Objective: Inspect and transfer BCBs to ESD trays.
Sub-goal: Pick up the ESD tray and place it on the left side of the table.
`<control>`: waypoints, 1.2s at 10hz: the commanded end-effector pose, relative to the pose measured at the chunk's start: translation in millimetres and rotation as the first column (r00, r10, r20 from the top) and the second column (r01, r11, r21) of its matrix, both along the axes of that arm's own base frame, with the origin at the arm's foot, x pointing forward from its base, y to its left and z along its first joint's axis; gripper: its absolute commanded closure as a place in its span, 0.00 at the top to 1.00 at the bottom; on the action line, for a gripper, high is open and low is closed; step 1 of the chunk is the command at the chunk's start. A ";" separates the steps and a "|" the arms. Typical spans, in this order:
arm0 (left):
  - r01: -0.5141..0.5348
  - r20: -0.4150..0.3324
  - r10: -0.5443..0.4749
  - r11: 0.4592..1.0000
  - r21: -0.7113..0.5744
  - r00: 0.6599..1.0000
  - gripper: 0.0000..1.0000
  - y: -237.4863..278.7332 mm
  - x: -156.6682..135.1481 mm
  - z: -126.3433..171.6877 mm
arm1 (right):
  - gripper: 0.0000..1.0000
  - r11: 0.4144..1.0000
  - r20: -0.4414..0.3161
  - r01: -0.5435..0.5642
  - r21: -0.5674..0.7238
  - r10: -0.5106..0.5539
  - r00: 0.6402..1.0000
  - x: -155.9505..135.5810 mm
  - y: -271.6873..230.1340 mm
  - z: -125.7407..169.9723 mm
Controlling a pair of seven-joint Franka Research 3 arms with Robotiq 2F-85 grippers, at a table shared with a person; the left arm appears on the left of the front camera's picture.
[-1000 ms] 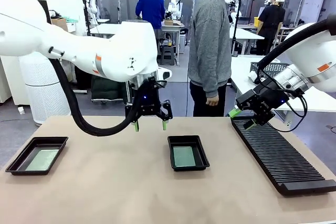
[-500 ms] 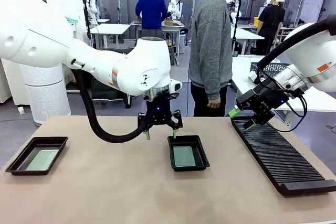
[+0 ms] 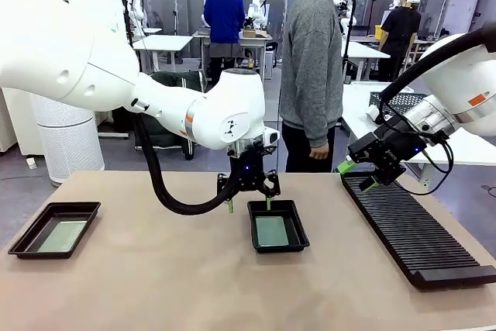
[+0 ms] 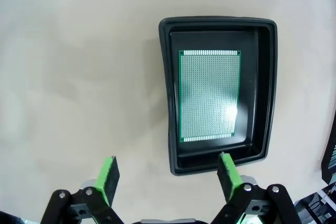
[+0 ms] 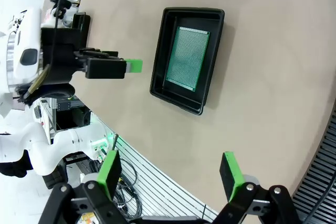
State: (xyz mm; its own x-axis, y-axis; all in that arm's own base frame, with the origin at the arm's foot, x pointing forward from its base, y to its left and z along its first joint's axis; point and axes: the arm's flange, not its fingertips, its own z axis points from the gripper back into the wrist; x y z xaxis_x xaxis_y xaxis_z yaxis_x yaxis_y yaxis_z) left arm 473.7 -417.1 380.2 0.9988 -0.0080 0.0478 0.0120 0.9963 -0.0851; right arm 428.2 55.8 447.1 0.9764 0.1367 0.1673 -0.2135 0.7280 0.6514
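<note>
Two black ESD trays lie on the table, each holding one green BCB. The middle tray (image 3: 297,232) carries a board (image 3: 272,231); the left tray (image 3: 27,232) carries another (image 3: 63,236). My left gripper (image 3: 249,205) hangs open just above the middle tray's far left rim, holding nothing. In the left wrist view the tray (image 4: 166,98) and its board (image 4: 210,95) lie ahead of the open gripper (image 4: 168,174), one fingertip (image 4: 227,171) over the near rim. My right gripper (image 3: 358,176) is open and empty above the rack's far end. The right wrist view shows the tray (image 5: 157,85) and board (image 5: 187,59) beyond the gripper (image 5: 170,174).
A long black ribbed rack (image 3: 411,226) runs along the right side of the table. A person in a grey sweater (image 3: 310,67) stands at the far edge, a hand (image 3: 318,149) hanging down. Bare tabletop lies between the two trays and along the front.
My left arm has swung right from the table's middle to the middle tray's far left rim and come lower. The right arm, the trays and the boards have stayed put.
</note>
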 end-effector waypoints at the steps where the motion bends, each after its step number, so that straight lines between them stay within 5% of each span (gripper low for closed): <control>1: -0.043 0.017 0.043 0.998 0.034 0.999 1.00 -6.0 8.4 -8.5 | 1.00 1.000 -0.002 0.001 0.004 -0.001 1.000 -0.9 0.3 0.2; 12: -0.034 0.011 0.034 0.999 0.011 0.999 1.00 -7.5 14.1 -26.5 | 1.00 1.000 -0.002 0.001 0.004 -0.001 1.000 -0.9 0.3 0.2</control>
